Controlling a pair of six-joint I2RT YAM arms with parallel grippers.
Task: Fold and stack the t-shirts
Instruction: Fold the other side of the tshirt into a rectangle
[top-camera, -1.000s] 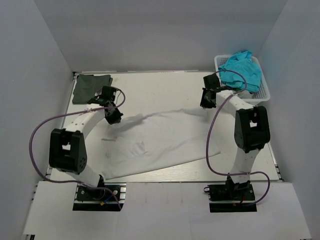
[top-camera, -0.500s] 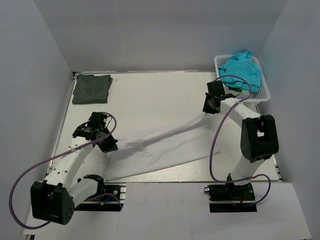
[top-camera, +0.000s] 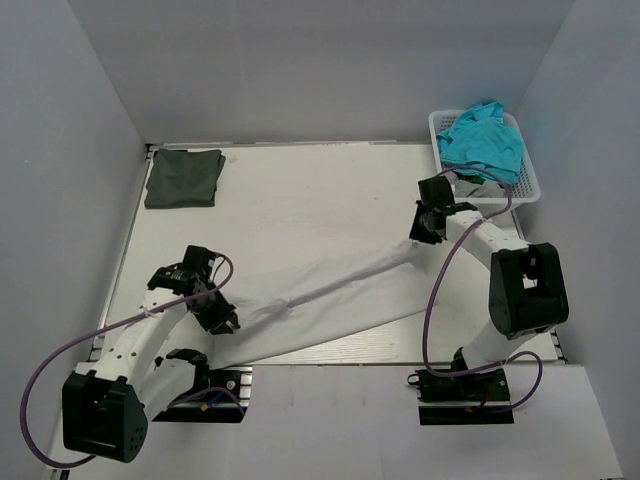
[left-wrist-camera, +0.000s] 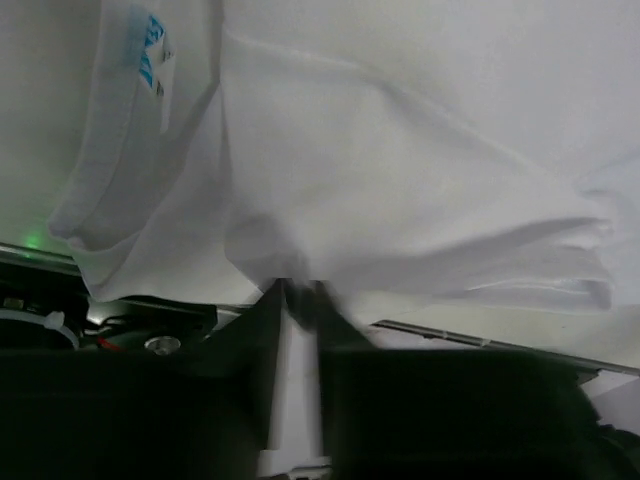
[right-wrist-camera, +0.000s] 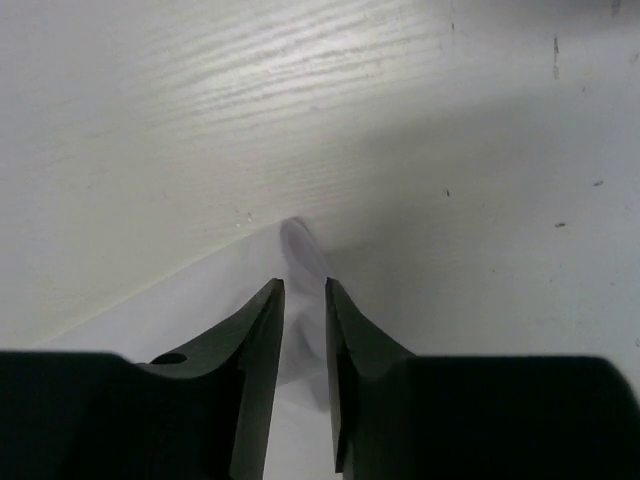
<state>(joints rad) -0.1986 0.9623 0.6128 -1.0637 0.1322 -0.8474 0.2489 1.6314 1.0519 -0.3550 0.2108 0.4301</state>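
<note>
Here the white shirt (top-camera: 340, 300) is pulled into a long band on the near half of the table (top-camera: 300, 190), its long axis running diagonally from the left gripper (top-camera: 226, 322) at near left up to the right gripper (top-camera: 426, 232) at far right — each gripper is pinched nearly closed on one end of the cloth. The green shirt (top-camera: 183, 178) lies folded flat at the far-left corner, well apart from it.
</note>
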